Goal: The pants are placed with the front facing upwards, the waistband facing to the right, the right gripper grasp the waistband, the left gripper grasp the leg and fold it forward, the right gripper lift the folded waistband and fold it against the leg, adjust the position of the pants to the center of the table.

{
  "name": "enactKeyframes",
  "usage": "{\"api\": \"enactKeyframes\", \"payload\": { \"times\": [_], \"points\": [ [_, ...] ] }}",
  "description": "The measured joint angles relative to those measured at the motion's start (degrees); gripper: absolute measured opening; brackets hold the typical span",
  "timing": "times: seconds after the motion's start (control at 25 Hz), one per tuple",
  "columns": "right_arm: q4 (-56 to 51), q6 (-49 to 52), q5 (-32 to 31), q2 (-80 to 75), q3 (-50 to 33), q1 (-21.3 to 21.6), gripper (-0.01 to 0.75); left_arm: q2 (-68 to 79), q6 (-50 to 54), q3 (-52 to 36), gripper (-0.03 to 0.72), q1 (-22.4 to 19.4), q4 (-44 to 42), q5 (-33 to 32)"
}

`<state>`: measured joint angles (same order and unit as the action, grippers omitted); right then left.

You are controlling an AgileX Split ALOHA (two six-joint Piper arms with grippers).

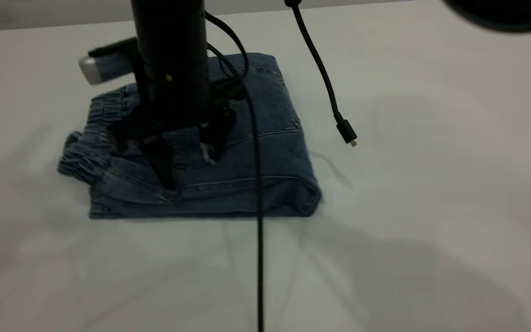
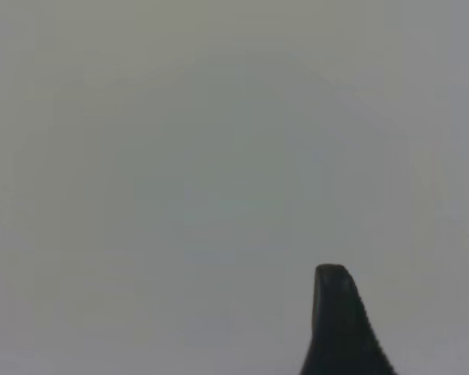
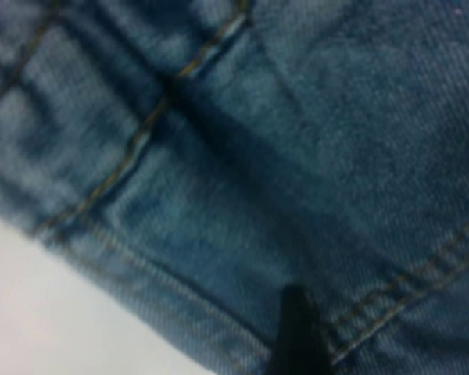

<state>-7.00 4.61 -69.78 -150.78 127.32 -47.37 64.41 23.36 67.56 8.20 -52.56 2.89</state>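
The pants lie folded into a compact blue denim block on the table, left of its middle. Their ruched waistband bunches at the block's left edge. My right gripper stands straight down over the fold, open, with one finger touching the denim beside the waistband and nothing held between the fingers. In the right wrist view a single finger shows against denim and tan seams. My left gripper is held part open, high up and pointing sideways. That arm shows only as a dark shape at the top right.
A loose black cable ends in a small plug hanging just right of the pants. Another black cable runs from the right arm across the pants and off the front edge. Bare tabletop lies to the right and in front.
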Motion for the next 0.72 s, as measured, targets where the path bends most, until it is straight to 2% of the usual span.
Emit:
{"api": "enactKeyframes", "payload": {
  "times": [0.2, 0.36, 0.72],
  "points": [
    [1.65, 0.06, -0.24, 2.96, -5.51, 0.00, 0.447, 0.00, 0.05, 0.00, 0.384, 0.00, 0.00, 0.00],
    [3.27, 0.03, -0.36, 6.28, -5.33, 0.00, 0.428, 0.00, 0.05, 0.00, 0.384, 0.12, 0.00, 0.06],
    [9.27, -0.91, -0.49, 22.94, -5.62, 0.00, 0.401, -0.73, -0.24, 0.00, 0.384, 4.09, -1.15, -1.02]
  ]
}}
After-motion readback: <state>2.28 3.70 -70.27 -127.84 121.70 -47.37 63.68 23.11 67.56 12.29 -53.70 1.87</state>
